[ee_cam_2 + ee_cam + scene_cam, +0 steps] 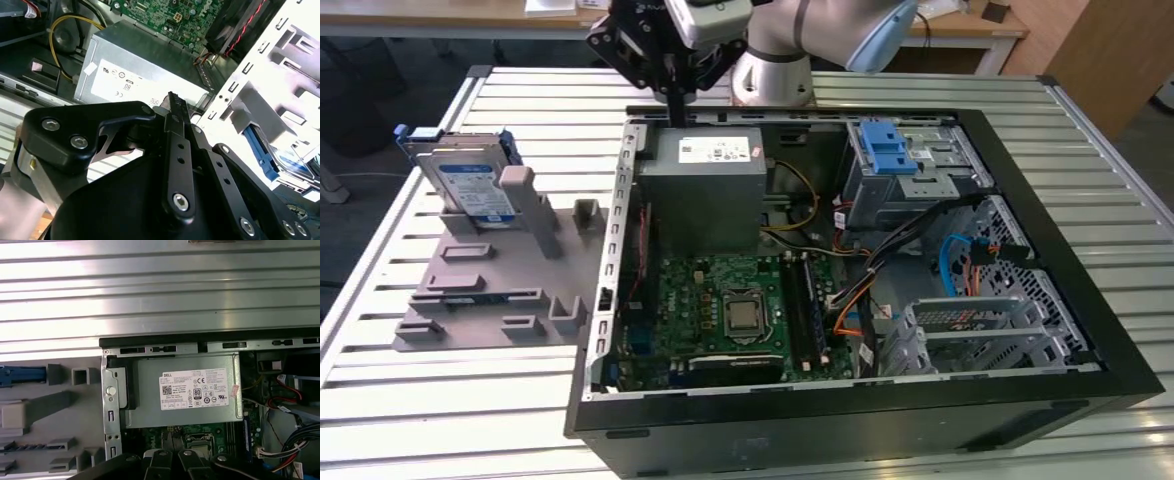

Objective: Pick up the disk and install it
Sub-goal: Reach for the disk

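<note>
The disk point(464, 178) stands upright in the grey slotted stand point(487, 290) at the exterior view's left, a silver drive with a white-and-blue label in a blue carrier frame. In the first wrist view its blue edge point(21, 375) shows beside the stand point(55, 405). My gripper point(679, 118) hangs over the back edge of the open computer case point(854, 420), just above the power supply point(707, 180), well to the right of the disk. Its fingers point(173, 107) are pressed together, shut with nothing between them.
The case lies open on a slatted metal table point(534, 90). Inside are the motherboard point(727, 310), loose cables point(947, 260) and a metal drive cage with a blue bracket point(887, 150) at the back right. A wooden desk point(560, 15) stands behind.
</note>
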### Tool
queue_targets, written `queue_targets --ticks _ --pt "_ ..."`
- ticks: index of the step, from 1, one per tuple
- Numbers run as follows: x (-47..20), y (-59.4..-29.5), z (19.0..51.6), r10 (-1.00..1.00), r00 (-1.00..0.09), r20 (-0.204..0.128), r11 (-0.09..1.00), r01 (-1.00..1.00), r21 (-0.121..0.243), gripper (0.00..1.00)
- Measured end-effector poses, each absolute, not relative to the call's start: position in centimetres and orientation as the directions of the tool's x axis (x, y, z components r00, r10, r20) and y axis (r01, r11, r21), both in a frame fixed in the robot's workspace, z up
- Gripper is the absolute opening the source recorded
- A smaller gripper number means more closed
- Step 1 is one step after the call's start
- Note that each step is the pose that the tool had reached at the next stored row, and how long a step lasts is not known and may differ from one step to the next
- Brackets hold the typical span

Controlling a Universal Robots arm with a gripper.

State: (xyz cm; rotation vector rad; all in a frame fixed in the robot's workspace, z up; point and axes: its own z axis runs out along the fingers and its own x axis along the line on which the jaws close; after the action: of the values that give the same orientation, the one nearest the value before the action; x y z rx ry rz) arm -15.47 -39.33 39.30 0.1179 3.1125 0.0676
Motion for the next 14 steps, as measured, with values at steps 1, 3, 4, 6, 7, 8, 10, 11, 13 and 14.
queue_targets --ticks 1,3,4,6,7,8,10,11,13,14 --pt "-15.6 -39.3 39.3 0.076 -0.997 -0.024 0.996 0.075 0.044 0.11" --pt "-15.8 -39.2 39.3 0.076 -0.997 -0.024 0.996 0.075 0.044 0.11" --pt "-15.9 -39.2 39.3 0.076 -0.997 -0.024 0.996 0.075 0.044 0.11" --pt "-16.1 -39.2 39.3 0.076 -0.997 -0.023 0.996 0.075 0.044 0.11" --pt "-16.3 -39.1 39.3 0.076 -0.997 -0.022 0.996 0.075 0.044 0.11" --pt "-16.4 -39.1 39.3 0.076 -0.997 -0.022 0.996 0.075 0.044 0.11" --pt "-16.6 -39.0 39.3 0.076 -0.997 -0.020 0.996 0.075 0.044 0.11" --pt "-16.7 -38.9 39.3 0.076 -0.997 -0.020 0.996 0.075 0.044 0.11" --pt "-16.9 -38.9 39.3 0.076 -0.997 -0.016 0.996 0.075 0.044 0.11" --pt "-16.9 -38.8 39.3 0.076 -0.997 -0.014 0.996 0.076 0.044 0.11"
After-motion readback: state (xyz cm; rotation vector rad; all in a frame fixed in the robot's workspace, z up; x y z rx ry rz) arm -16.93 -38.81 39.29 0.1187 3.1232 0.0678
